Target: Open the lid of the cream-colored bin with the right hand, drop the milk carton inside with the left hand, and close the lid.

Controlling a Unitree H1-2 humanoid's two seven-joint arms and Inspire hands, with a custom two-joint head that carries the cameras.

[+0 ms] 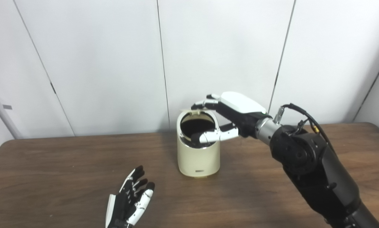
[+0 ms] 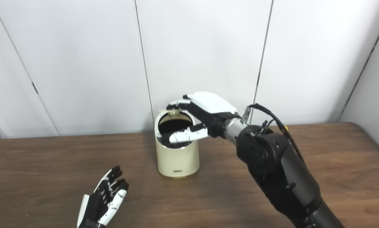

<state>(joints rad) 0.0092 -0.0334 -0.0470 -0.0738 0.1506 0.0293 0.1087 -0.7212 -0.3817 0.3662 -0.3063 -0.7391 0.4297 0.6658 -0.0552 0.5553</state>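
The cream-colored bin (image 1: 198, 156) stands upright at the middle of the wooden table. Its lid (image 1: 189, 110) is tipped up at the back, and the dark inside shows. My right hand (image 1: 232, 115) reaches in from the right. Its fingertips (image 1: 199, 104) rest on the lid's raised edge, and its thumb stretches across the front of the opening; the hand grips nothing. My left hand (image 1: 131, 199) is held open and empty above the table at the lower left, well apart from the bin. No milk carton is in view.
The brown table (image 1: 272, 196) runs to the white panelled wall behind the bin. My black right forearm (image 1: 316, 171) crosses the table's right side. The table's rounded far corners show at the left and right.
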